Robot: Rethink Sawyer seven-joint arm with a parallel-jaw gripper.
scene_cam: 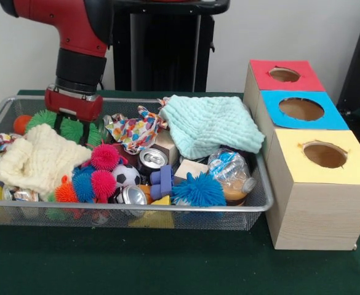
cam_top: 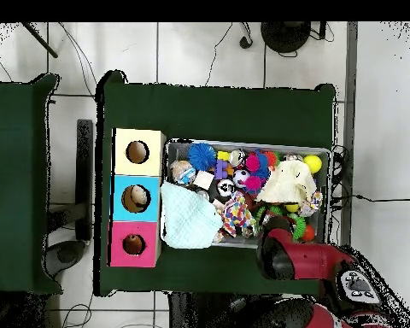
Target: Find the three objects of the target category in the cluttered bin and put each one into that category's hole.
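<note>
**Q.** Where does the gripper (scene_cam: 72,126) stand, and what does it hold?

**A.** It is lowered into the far corner of the wire bin (scene_cam: 136,212), its black fingers sunk among the green spiky balls (scene_cam: 74,129). The fingers stand apart, but whether they have closed on one cannot be told; the balls hide the tips. In the overhead view the arm covers the spot only in part.

**Q.** Where are the task's things?

**A.** The target category is not stated. If it is the spiky balls, green ones lie at the gripper itself, and pink, blue and orange ones (scene_cam: 93,175) lie nearer the camera, past the cream cloth (scene_cam: 35,161) just beside the gripper. A large blue one (scene_cam: 198,189) lies well apart, toward the boxes. The holes are farther still: a red-topped box (scene_cam: 284,75), a blue-topped box (scene_cam: 301,109) and a yellow-topped box (scene_cam: 325,155) stand on the green worktop (scene_cam: 167,264) outside the bin.

**Q.** How is the step done well?

**A.** Judged from this pose: close on one ball only, centred between the fingers, since soft spikes slip. Lift straight up, so that the cream cloth and the patterned cloth (scene_cam: 136,131) are not dragged along.

**Q.** Is any writing legible?

**A.** None. The cans (scene_cam: 152,158) show only their tops, and the crumpled bottle (scene_cam: 232,174) bears no readable label.
</note>
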